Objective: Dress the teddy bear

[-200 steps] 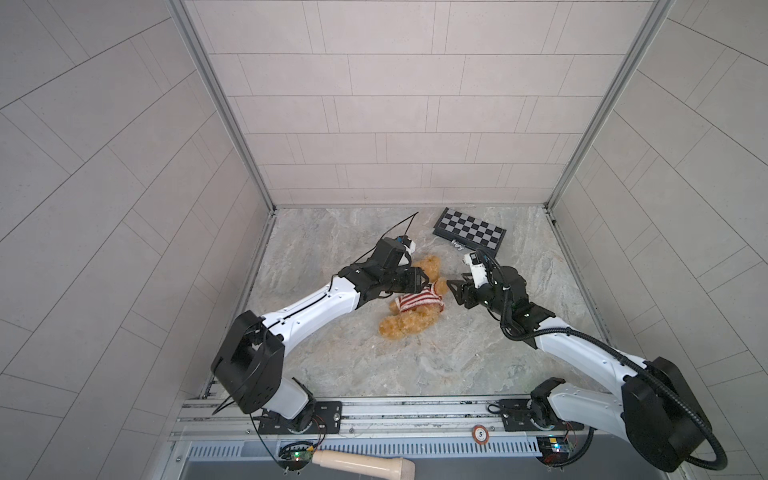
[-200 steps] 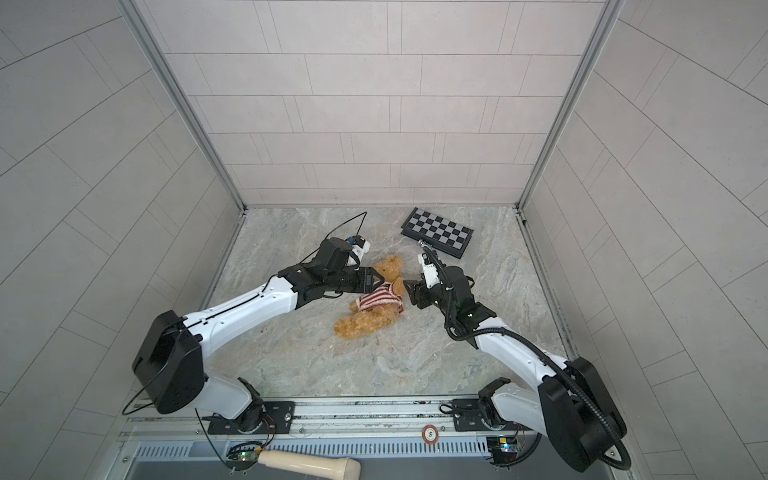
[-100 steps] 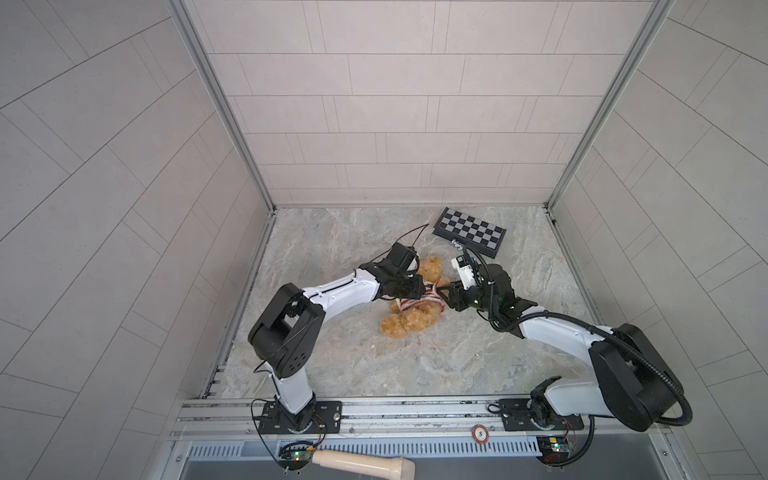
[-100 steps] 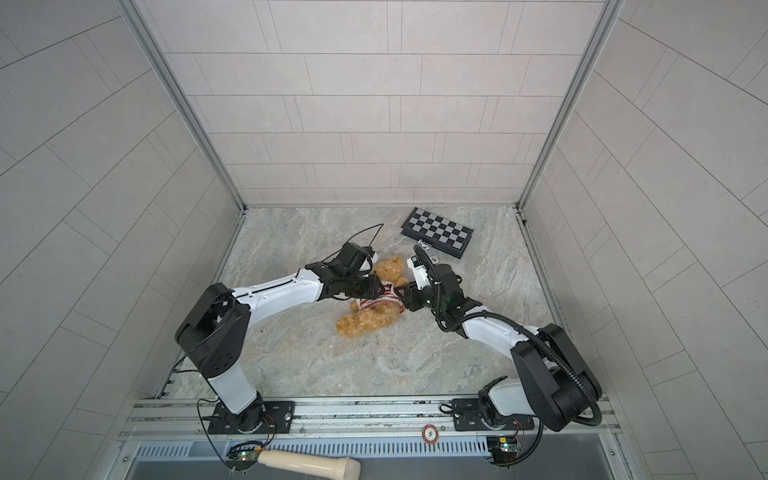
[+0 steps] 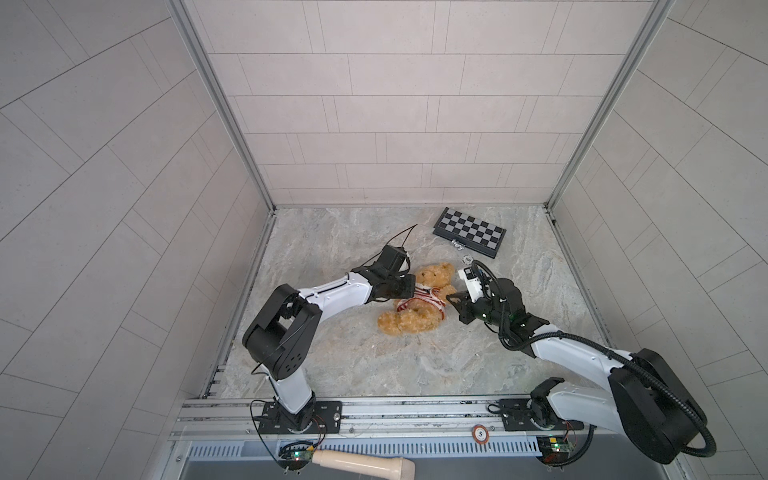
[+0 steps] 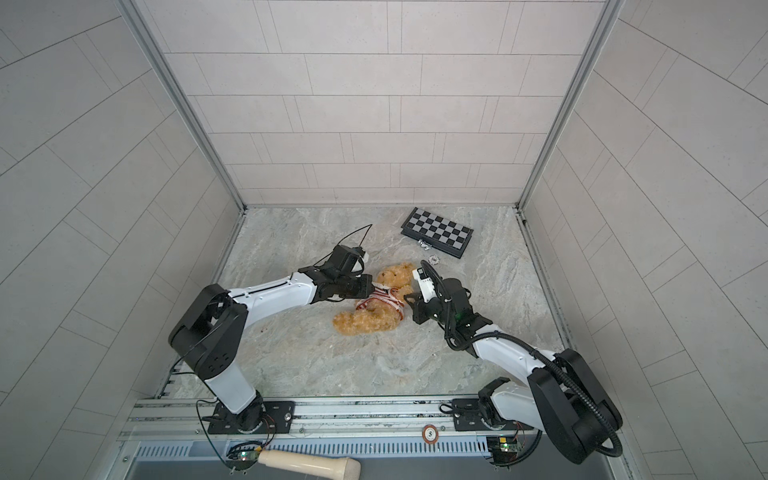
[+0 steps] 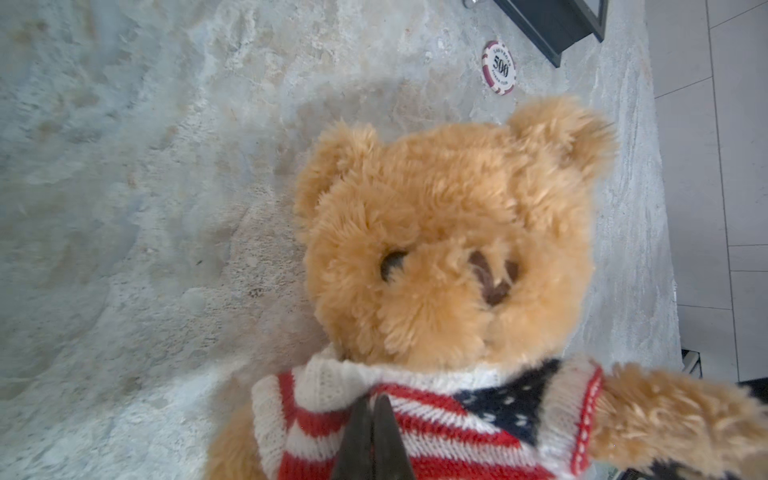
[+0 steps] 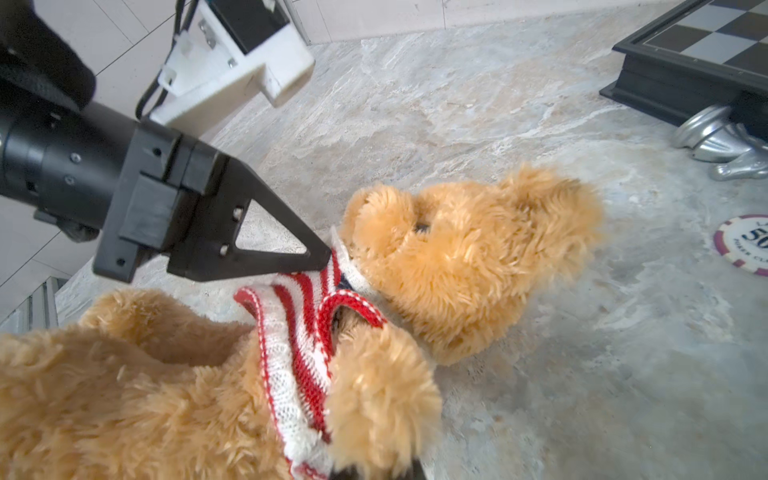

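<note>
Marble table (image 5: 374, 374), bear (image 5: 415, 323) surely light and floppy: my left gripper (image 8: 327, 261) pinches its stretchy sweater (image 8: 299, 332) collar at 9 o'clock, my right gripper (image 5: 451, 299) clamps the arm at 3 o'clock.

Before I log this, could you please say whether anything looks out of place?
The red-and-white striped knit sweater sits bunched high on the golden-tan plush teddy bear. A silver chess piece lies toppled beside the black checkered chessboard.

Teddy bear (image 7: 449, 249) — legs on the table
</note>
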`<state>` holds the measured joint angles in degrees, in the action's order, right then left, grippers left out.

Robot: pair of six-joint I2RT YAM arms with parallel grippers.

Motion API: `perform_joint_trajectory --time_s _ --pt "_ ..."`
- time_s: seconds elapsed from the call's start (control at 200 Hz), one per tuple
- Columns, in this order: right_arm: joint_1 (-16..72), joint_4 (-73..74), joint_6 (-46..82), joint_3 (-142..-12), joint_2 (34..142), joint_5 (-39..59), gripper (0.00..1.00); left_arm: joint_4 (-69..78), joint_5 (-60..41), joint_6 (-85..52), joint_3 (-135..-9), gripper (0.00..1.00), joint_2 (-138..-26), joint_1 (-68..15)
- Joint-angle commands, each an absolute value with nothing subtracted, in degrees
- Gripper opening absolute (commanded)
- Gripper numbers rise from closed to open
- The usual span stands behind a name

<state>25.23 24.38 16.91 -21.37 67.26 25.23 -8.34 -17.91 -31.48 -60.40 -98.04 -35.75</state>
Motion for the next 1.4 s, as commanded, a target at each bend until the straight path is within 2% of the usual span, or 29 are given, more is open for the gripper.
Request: perform_joint_trajectory --time_s 0.0,0.135,0.275,0.375,0.541,0.661,0.766,0.841,0.951,1.026,1.086,1.277,1.397 --pt "25.04 28.86 12.9 -20.11 67.09 26.78 0.0 -9.1 -14.99 -30.6 -59.15 0.0 -96.72 -34.45" --pt "25.2 33.18 13.28 -21.38 68.43 28.95 0.0 -7.43 -21.35 -29.72 -59.77 0.0 -96.03 -35.25" --pt "25.22 35.1 13.05 -25.44 71.26 30.51 0.0 -7.49 -26.29 -29.19 -59.89 0.38 -93.13 -36.87" --pt "25.17 38.53 13.43 -26.88 72.92 30.57 0.0 -6.04 -29.88 -30.82 -56.41 0.54 -88.95 -35.45" --pt "25.13 50.17 16.62 -30.54 80.26 33.59 0.0 -11.04 -28.23 -29.21 -51.55 0.68 -81.17 -30.57" --pt "25.64 60.88 24.43 -37.29 87.71 36.99 0.0 -11.99 -25.78 -29.21 -48.51 0.69 -74.69 -25.55" --pt "27.04 62.77 27.96 -41.94 89.81 36.66 0.0 -10.14 -25.21 -29.18 -45.74 0.7 -69.4 -22.23" --pt "28.27 65.47 28.77 -42.8 90.21 39.05 0.0 -5.41 -28.14 -29.98 -42.86 0.9 -66.42 -19.39" --pt "27.92 81.46 37.28 -42.76 92.25 50.11 0.0 13.95 -41.16 -39.78 -36.67 0.99 -65.02 -13.31" --pt "28.2 81.47 38.21 -43.53 90.65 56.31 0.0 29.51 -45.45 -47.41 -33.56 1.0 -63.6 -10.9" --pt "27.84 81.39 37.74 -43.33 88.97 58.94 0.0 35.89 -47.53 -49.62 -33.17 1.0 -62.02 -10.28" --pt "27.08 81.39 39.92 -46.1 86.51 67.43 0.0 39.24 -49.78 -48.44 -32.43 1.0 -54.39 -10.2" --pt "26.63 81.45 40.12 -47.56 85.17 70.7 0.0 37.05 -49.41 -47.26 -33.48 1.0 -54.17 -10.2"
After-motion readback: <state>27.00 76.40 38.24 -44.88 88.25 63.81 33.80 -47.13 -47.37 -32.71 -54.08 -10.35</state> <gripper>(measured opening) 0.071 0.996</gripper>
